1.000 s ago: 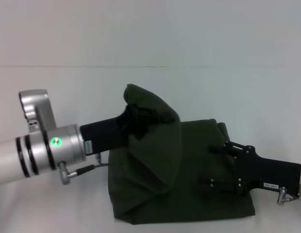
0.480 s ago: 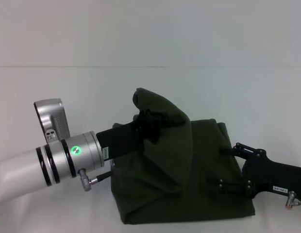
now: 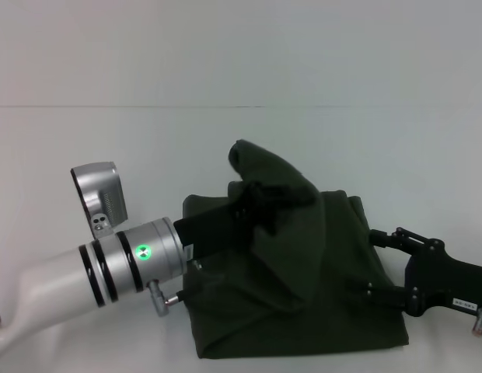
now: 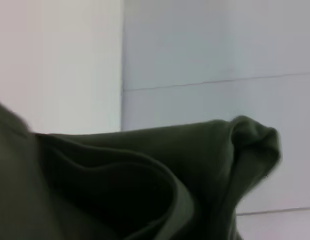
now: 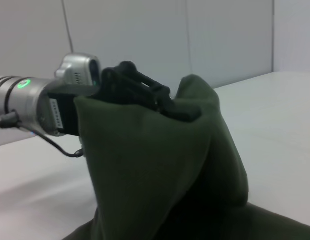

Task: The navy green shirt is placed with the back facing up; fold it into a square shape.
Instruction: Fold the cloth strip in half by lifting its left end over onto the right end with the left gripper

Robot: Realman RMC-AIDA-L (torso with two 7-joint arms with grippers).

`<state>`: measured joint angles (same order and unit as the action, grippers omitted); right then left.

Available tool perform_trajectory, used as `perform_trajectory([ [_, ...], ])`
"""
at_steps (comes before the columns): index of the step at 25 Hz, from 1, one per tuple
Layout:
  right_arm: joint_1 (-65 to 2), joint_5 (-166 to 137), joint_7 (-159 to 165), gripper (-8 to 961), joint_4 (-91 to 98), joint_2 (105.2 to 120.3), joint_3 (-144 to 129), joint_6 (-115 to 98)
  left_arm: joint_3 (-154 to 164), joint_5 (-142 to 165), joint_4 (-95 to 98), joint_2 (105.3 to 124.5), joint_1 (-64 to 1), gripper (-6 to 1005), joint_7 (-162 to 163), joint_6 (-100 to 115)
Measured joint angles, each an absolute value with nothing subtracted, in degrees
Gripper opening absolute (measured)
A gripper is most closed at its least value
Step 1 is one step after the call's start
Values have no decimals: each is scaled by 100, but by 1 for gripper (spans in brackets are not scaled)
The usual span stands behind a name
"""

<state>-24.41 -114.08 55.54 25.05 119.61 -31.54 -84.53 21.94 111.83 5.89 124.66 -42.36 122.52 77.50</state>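
A white table (image 3: 109,148) (plain, bare-topped) meets a pale wall (image 3: 241,47).

From my right wrist cam: left tool (image 5: 182,111) has a fold of the navy green shirt (image 5: 160,175) pinched and lifted clear of the surface (image 5: 280,130). Cloth drapes over the black linkage and hangs down in a tent toward 6 o'clock. Silver wrist with the green LED sits at 9 o'clock, cable looping under it. Rest of the shirt is spread low at 5 o'clock. Pale wall panels behind at 12.
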Motion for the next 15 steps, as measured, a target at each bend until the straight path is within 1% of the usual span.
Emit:
perform_trajectory([
  [4,-2316,-11408,5554,918,2526,11958,-2922,-8495,2186,10891,263,12470,-4285,128,11498,7784],
  [8,-2184,-11408,5552,917,2565,11955,-2743,-8523,2200,10848,190,12471,-4322,135,11397,7710],
  [13,-2023,-11409,5546,917,2575,11936,-2660,-8525,2200,10835,319,12428,-4308,323,11527,7863],
  [15,-1903,-11411,5551,916,2580,11897,-2550,-8495,2229,10862,573,12407,-4262,480,11635,8140],
])
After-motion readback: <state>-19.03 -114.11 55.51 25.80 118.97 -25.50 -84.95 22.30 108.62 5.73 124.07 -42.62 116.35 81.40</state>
